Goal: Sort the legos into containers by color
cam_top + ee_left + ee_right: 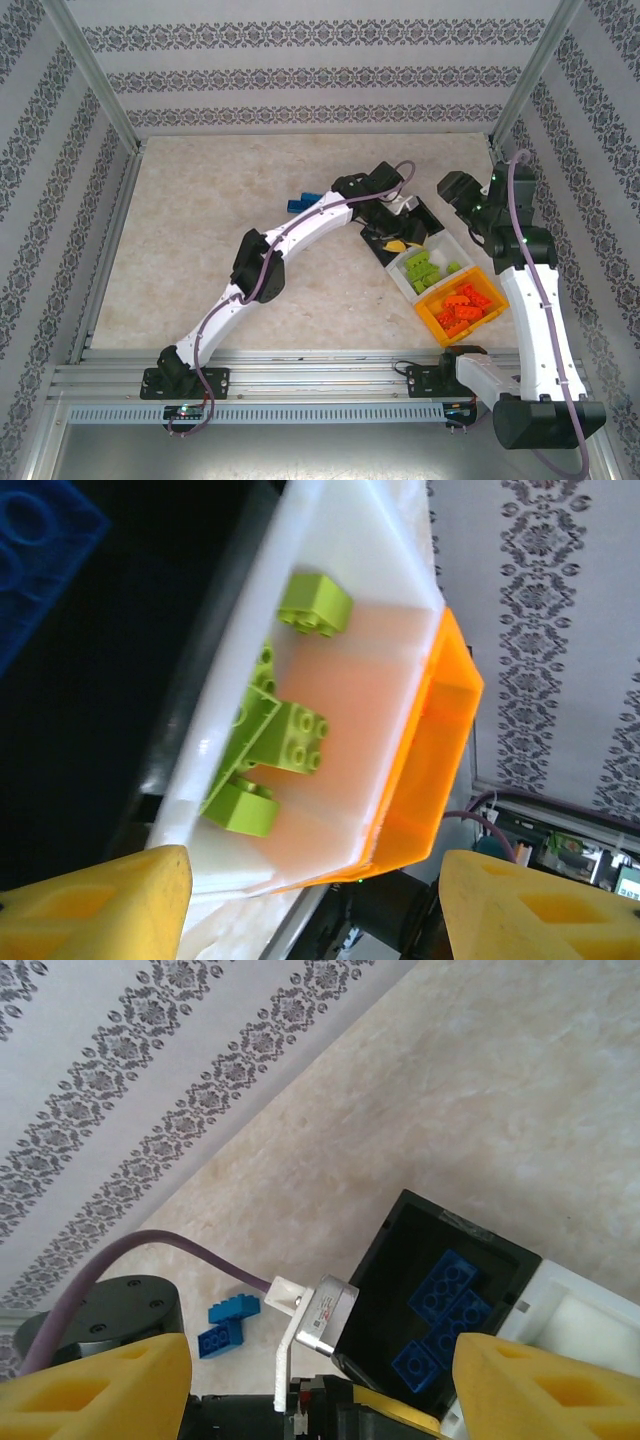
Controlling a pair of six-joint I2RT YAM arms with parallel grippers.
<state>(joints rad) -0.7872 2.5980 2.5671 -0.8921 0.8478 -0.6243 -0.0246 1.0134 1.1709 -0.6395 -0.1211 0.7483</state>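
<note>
At the black bin [395, 1260], left gripper [318, 885] jaws apart, nothing held; right gripper [320, 1385] the same. Blue sorting looks underway: two blue legos [300, 200] sit on the table [200, 260], well apart from it. Next: reach over, pick one

From above, the left arm [300, 225] covers most of the black bin [433, 218], hiding its contents. In the left wrist view, a blue brick [45, 550] lies dim in shadow, cut off at the top left corner. In the right wrist view, the white bin [585, 1310] runs off the right edge.
</note>
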